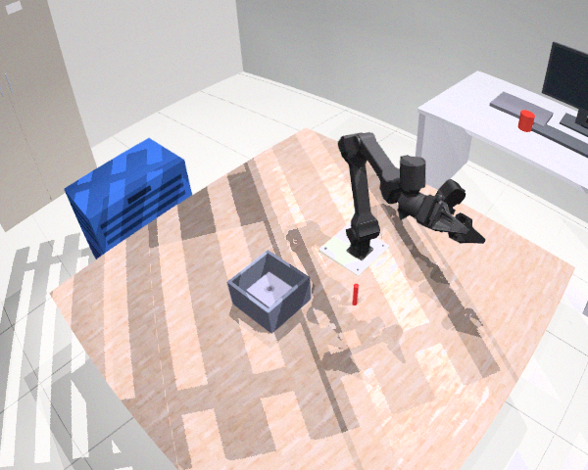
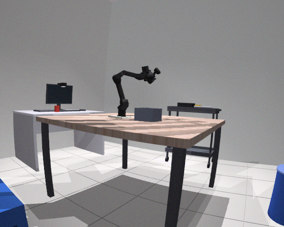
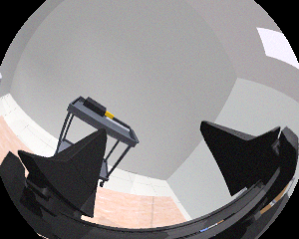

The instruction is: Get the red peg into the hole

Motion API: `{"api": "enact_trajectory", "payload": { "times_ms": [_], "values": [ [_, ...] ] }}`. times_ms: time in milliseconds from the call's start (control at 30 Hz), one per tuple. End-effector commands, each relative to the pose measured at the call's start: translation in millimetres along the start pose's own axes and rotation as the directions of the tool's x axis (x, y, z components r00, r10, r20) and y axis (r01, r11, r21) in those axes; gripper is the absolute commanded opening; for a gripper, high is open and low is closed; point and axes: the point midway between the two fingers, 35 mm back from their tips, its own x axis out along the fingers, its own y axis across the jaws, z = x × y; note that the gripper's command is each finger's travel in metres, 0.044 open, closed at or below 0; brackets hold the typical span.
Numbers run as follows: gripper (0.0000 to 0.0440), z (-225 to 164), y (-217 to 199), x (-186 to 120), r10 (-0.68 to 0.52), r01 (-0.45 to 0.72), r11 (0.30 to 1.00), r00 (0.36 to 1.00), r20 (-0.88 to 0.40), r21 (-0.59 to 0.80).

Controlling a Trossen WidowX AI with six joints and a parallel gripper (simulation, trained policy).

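Raised pincer [image 1: 474, 232] [image 2: 157, 76] [image 3: 155, 129], spread wide.

Around my worktable, I register a blue drawer cabinet [image 1: 126, 197] [image 2: 5, 207], a red mug [image 1: 525, 121] [image 2: 57, 108] beside a monitor [image 1: 575, 80] [image 2: 58, 93], and a wheeled cart [image 2: 193, 109] [image 3: 102, 121].

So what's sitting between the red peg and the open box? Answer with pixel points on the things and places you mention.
No object shows there: just the wooden table [image 1: 208, 304] [image 2: 112, 129] [image 3: 120, 206] with patchy shadow. The top view shows this stretch between the red peg [image 1: 355, 294] and open box [image 1: 251, 307] [image 2: 148, 114].
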Motion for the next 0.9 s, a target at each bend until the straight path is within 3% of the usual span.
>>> {"api": "enact_trajectory", "payload": {
  "times_ms": [0,400,867],
  "values": [
    [0.044,-24,-2,-10,-0.005,0.017,0.992,0.995,-0.101,0.122],
    [0.044,-80,-4,-44,-0.008,0.162,0.897,0.937,-0.35,0.412],
    [0.044,-140,7,-91,0.034,0.436,0.665,0.793,-0.608,0.606]
  ]
}}
